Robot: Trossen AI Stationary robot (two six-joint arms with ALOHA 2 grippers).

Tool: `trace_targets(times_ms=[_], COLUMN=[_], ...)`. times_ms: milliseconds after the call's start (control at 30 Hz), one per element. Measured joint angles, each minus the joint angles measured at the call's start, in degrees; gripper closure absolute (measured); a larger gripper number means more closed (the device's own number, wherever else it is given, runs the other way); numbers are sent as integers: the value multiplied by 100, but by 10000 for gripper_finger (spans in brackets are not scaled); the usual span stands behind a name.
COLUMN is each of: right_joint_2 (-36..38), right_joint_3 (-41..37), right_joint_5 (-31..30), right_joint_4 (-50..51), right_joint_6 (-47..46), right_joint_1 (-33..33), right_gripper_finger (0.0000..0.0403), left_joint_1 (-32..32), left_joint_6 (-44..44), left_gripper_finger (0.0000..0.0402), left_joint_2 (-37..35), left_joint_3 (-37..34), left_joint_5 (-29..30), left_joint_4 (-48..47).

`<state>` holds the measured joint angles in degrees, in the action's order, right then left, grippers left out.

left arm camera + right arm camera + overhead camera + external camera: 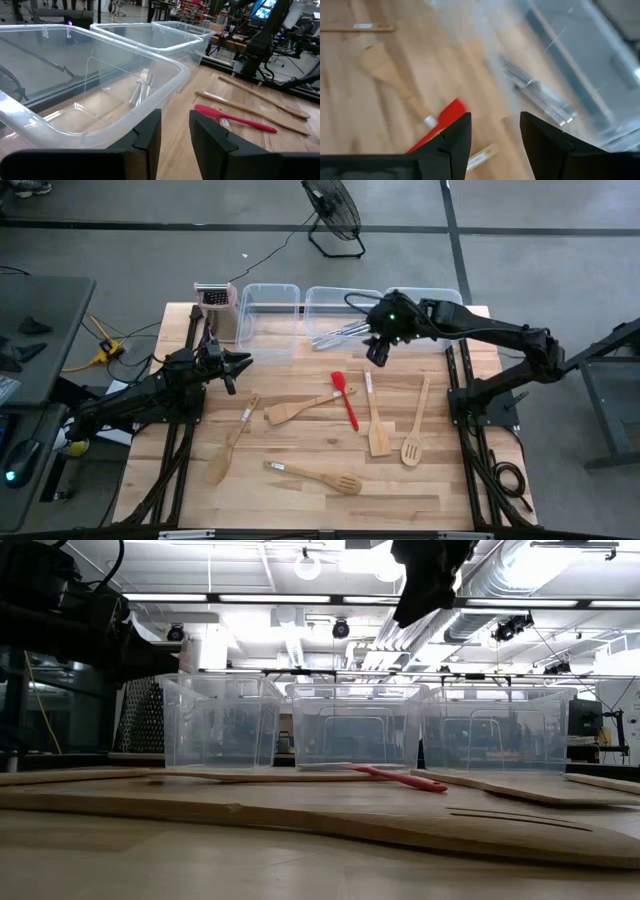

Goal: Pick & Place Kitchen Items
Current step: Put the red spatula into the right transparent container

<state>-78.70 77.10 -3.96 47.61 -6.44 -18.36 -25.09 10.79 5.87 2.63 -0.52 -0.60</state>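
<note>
Wood table point(300, 505) fills centre of high view. Three clear tubs point(268, 315) in a row along its 12 o'clock edge; grater point(214, 305) stands upright at 9 o'clock of the left tub. Left arm comes in from 9 o'clock, left gripper point(240, 365) raised by the left tub's near wall, fingers point(147, 132) slightly apart, nothing between them. Right arm reaches in from 3 o'clock, right gripper point(378, 352) raised over the near edge of the middle and right tubs, fingers point(455, 137) apart, empty.

Metal cutlery point(335, 335) lies in the middle tub. Six utensils lie loose on the table: wooden spatula point(376, 420) at centre-right, slotted spoon point(414, 430) at its 3 o'clock, red spatula point(345, 398) just at its 9 o'clock. Another wooden spatula point(300, 408) lies angled at 9 o'clock of the red one, their tips near, contact unclear. Wooden spoon point(228, 445) toward 8 o'clock. Slotted turner point(315, 477) near 6 o'clock.
</note>
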Motion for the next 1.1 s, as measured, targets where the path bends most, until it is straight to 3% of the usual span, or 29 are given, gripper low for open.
trace_targets(times_ms=[300,667,900,1100], right_joint_2=[20,-280,-668,-1173], right_joint_3=[0,-132,-317,-319], right_joint_5=[-8,-310,-472,-622], right_joint_4=[529,735,701,428], right_joint_6=[-1457,-4247,-5500,-5665], right_joint_1=[553,1511,2095,2418], right_gripper_finger=[242,234,194,159], left_joint_1=[0,-1,1,0], left_joint_6=[-1,-1,-1,-1], left_gripper_finger=[300,300,300,300], left_joint_2=[-2,-2,-2,-1], left_joint_3=[0,0,0,0], left_joint_5=[1,5,7,24], left_joint_4=[0,0,2,-1])
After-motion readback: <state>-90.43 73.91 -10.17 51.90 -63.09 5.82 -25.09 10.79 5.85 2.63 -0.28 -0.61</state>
